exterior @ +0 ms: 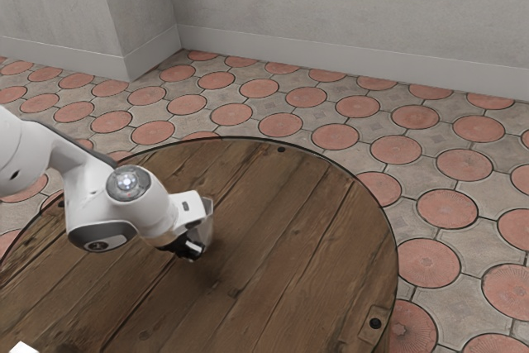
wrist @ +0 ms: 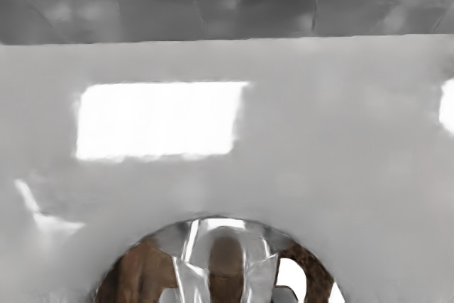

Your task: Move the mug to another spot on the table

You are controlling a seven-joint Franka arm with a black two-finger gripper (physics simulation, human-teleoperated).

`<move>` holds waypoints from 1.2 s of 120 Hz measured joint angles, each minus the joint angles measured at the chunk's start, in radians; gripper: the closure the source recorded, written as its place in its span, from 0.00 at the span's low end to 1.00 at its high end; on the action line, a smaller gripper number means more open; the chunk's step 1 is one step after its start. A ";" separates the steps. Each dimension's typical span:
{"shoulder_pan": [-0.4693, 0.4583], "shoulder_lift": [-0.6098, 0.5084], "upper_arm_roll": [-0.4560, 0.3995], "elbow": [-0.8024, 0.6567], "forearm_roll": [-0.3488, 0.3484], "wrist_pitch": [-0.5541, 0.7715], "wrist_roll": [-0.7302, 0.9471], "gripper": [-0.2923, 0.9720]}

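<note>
A clear, glassy mug [exterior: 206, 222] stands on the round wooden table [exterior: 289, 237], left of the table's middle. My gripper [exterior: 190, 246] is down at the table surface right against the mug's near side, and the white hand [exterior: 124, 212] hides much of the mug. In the wrist view the mug's pale shiny wall [wrist: 284, 147] sits very close to the camera. A rounded reflective opening [wrist: 220, 260] shows just under the hand.
The table's right-hand half [exterior: 331, 204] is bare planks with bolt heads near the rim [exterior: 375, 321]. A small white object [exterior: 16, 346] pokes in at the lower left corner. Tiled floor [exterior: 430, 155] and grey walls surround the table.
</note>
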 joint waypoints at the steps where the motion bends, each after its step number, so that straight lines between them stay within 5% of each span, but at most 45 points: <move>1: 0.000 -0.001 0.000 -0.001 0.000 0.000 0.001 0.67; 36: 0.001 -0.049 0.000 -0.047 0.001 0.002 0.017 0.38; 60: 0.000 -0.109 -0.001 -0.078 0.002 -0.003 0.025 0.31; 84: -0.068 -0.361 -0.012 -0.148 0.001 -0.094 0.028 0.28; 94: -0.087 -0.414 -0.021 -0.053 -0.030 -0.174 0.030 0.27; 102: -0.095 -0.396 -0.024 0.128 -0.128 -0.301 0.037 0.26; 128: -0.010 -0.133 -0.009 0.858 -0.682 -0.839 0.243 0.26; 144: 0.107 -0.073 -0.056 1.096 -0.836 -1.129 0.396 0.25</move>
